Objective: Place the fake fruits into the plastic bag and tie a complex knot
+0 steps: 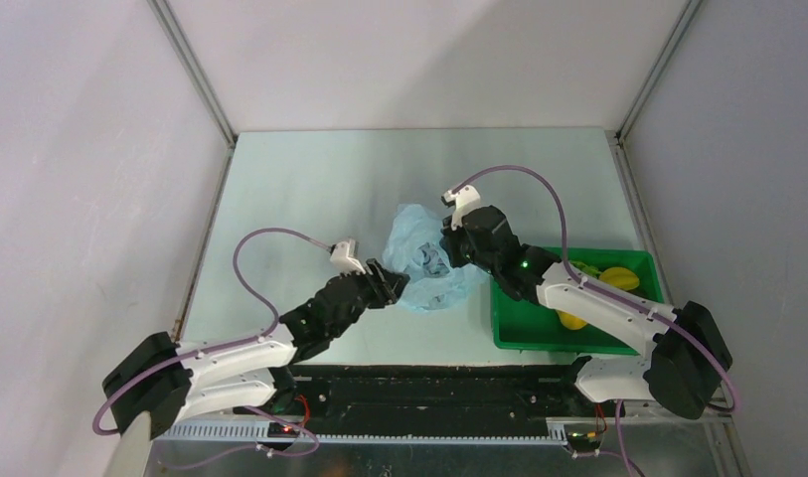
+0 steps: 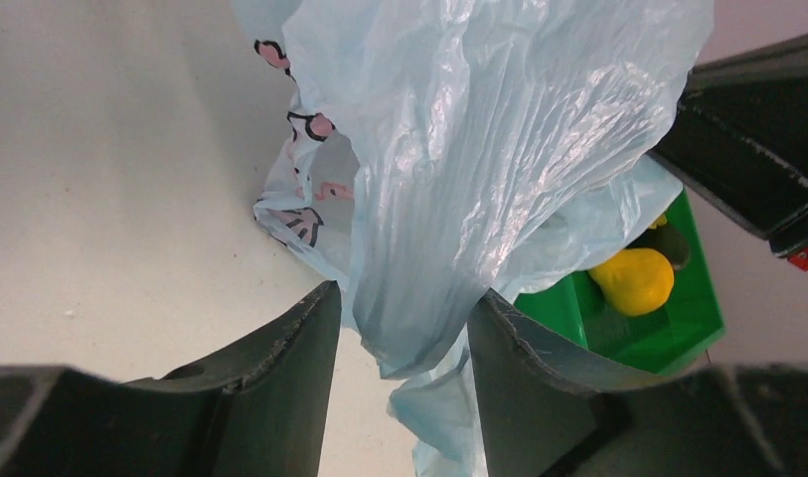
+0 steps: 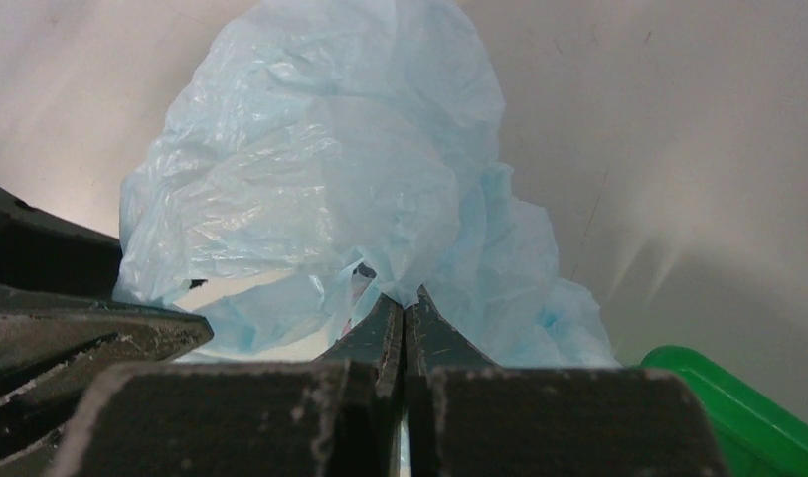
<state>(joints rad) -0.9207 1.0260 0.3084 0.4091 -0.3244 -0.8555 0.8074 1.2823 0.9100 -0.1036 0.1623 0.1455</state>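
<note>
Tray [image 1: 524, 328] holds pear [image 1: 618, 278]; right pincer [image 3: 406, 303] pinches bag [image 3: 310, 189], apparently; left pincer [image 2: 404, 298] agape astride it.

Table [image 1: 310, 189] — plastic bag [image 1: 411, 231], green tray [image 1: 524, 339]

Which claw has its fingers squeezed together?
The right gripper, shut on the plastic bag. The left gripper has its fingers apart, with a fold of bag between them.

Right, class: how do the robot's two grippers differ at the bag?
The left gripper has its jaws apart; the right gripper has them shut. A fold of the bag hangs between the left gripper's jaws; the right gripper pinches the bag at its tips. Both are black and meet at the bag.
</note>
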